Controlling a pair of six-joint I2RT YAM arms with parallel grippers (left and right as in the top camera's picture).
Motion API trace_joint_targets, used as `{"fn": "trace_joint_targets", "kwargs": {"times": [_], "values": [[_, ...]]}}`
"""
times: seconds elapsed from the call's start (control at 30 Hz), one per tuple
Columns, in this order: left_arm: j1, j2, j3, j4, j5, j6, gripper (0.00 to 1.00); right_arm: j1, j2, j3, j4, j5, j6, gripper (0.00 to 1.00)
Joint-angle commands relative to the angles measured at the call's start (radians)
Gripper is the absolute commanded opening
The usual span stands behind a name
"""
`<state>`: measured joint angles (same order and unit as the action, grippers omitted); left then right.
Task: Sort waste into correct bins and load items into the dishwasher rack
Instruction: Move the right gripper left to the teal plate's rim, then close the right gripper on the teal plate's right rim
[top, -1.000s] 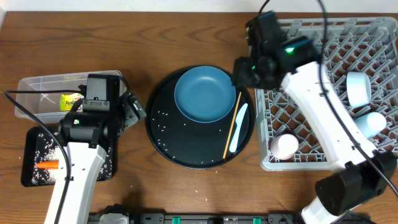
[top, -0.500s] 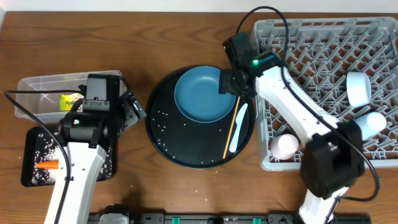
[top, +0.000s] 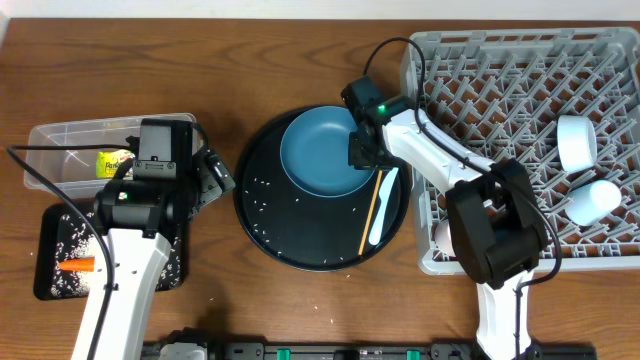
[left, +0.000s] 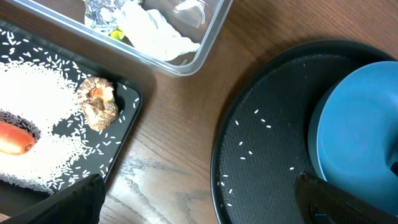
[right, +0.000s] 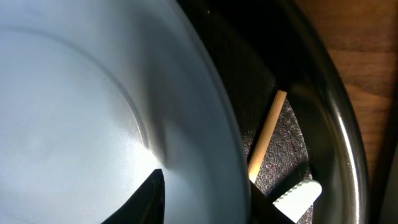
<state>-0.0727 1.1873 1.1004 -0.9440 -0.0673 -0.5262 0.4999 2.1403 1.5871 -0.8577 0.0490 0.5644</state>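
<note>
The dark-blue plate (top: 320, 150) lies on the round black tray (top: 270, 230). My right gripper (top: 362, 150) is at its right rim, closing on the plate (right: 74, 93), one finger (right: 149, 199) on top and the other under the rim. Beside it lie the chopstick (top: 373, 210) and the pale-blue utensil (top: 383, 205). My left gripper (left: 199, 186) hangs open over bare table between the black bin (left: 124, 130) and the round tray. The bin holds rice (left: 37, 93), a dried mushroom and a carrot (left: 12, 137). The clear tub (top: 60, 140) holds the wrapper (top: 113, 160) and tissue (left: 155, 31).
The grey dishwasher rack (top: 500, 90) fills the right side, with a white bowl (top: 577, 142), a light-blue cup (top: 592, 200) and a pink cup (top: 445, 235) partly behind the right arm. Loose rice grains (top: 262, 190) dot the round tray.
My right arm came from the rack's left edge down to the plate's right rim and its jaws are closing on the rim. The left arm has not moved.
</note>
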Motion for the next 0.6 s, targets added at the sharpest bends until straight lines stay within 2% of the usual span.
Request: {"fn": "trace_joint_targets", "kwargs": {"times": [0.0,0.07,0.13,0.27,0.37,0.4,0.43,0.47,0.57], "values": [[0.005,-0.003,0.016,-0.005,-0.016,0.002,0.98,0.005,-0.001,0.002,0.005,0.014,0.004,0.25],[0.005,-0.003,0.016,-0.005,-0.016,0.002,0.98,0.005,-0.001,0.002,0.005,0.015,0.004,0.17],[0.005,-0.003,0.016,-0.005,-0.016,0.002,0.98,0.005,-0.001,0.002,0.005,0.015,0.003,0.15],[0.005,-0.003,0.016,-0.005,-0.016,0.002,0.98,0.004,-0.001,0.003,0.005,0.015,0.003,0.25],[0.005,-0.003,0.016,-0.005,-0.016,0.002,0.98,0.005,-0.001,0.003,0.005,0.023,0.004,0.25],[0.005,-0.003,0.016,-0.005,-0.016,0.002,0.98,0.005,-0.001,0.003,0.005,0.024,0.003,0.21],[0.005,-0.003,0.016,-0.005,-0.016,0.002,0.98,0.004,-0.001,0.003,0.005,0.026,0.003,0.09],[0.005,-0.003,0.016,-0.005,-0.016,0.002,0.98,0.004,-0.001,0.003,0.005,0.027,0.003,0.02],[0.005,-0.003,0.016,-0.005,-0.016,0.002,0.98,0.0,-0.002,0.003,0.001,0.029,0.004,0.01]]}}
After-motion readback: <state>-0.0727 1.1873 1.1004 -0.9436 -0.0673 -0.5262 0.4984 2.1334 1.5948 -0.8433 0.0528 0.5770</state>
